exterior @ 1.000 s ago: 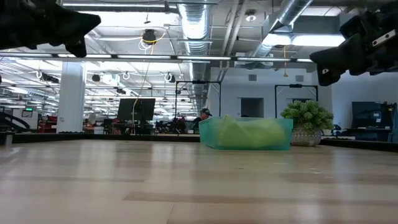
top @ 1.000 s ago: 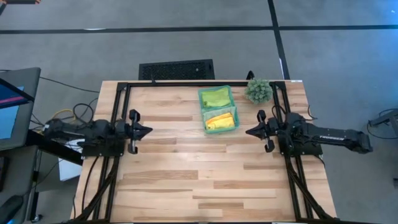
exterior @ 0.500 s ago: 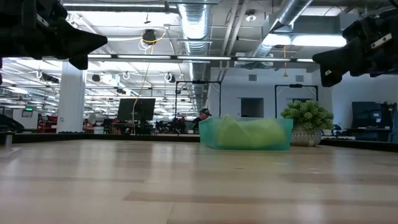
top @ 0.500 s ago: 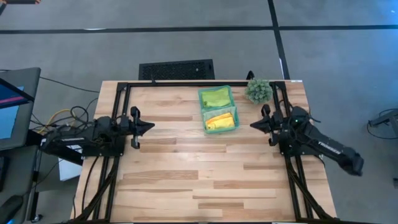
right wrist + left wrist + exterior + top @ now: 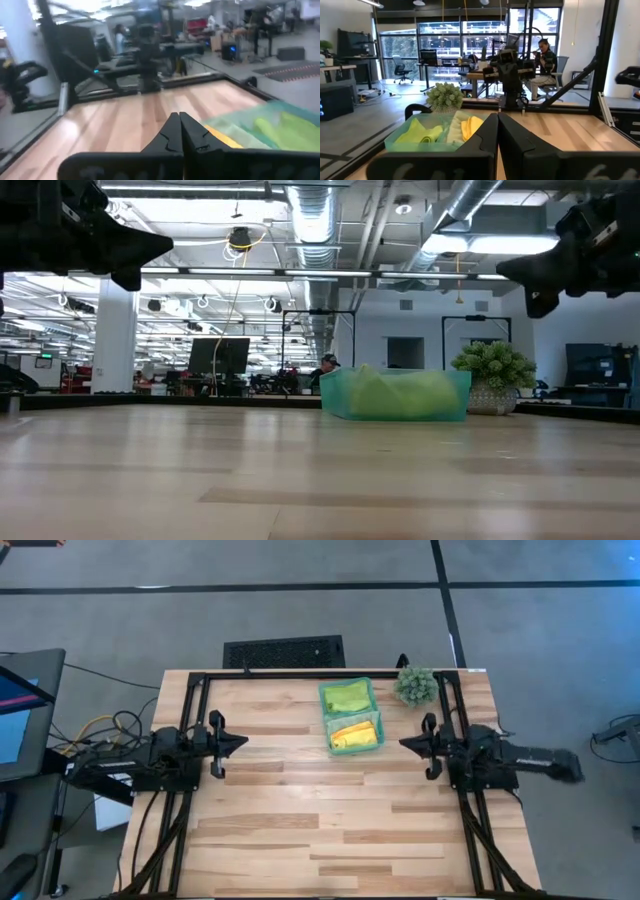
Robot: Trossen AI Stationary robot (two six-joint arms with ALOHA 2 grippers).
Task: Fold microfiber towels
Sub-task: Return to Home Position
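Note:
The microfiber towels lie in a translucent teal bin (image 5: 350,715) at the table's far middle. A lime green towel (image 5: 346,696) fills its far compartment and a yellow towel (image 5: 355,734) its near one. The left wrist view shows a pale towel (image 5: 456,129) between the green towel (image 5: 420,134) and the yellow towel (image 5: 471,126). My left gripper (image 5: 240,742) hovers shut at the table's left side and points level at the bin. My right gripper (image 5: 403,744) hovers shut at the right side and also points at the bin. Both are well above the table, and neither holds anything.
A small spiky green plant (image 5: 416,685) in a pot stands at the far right, beside the bin. The black frame rails (image 5: 190,710) run along the table's left, right and far edges. Bare wood (image 5: 320,820) spreads between the arms and toward the near edge.
My left arm has swung slightly, and its gripper tip has shifted a little toward the table's far edge. My right arm's rear part has swung toward the near edge and back, and its gripper tip has ended a little farther from the near edge. The towels and bin have not moved.

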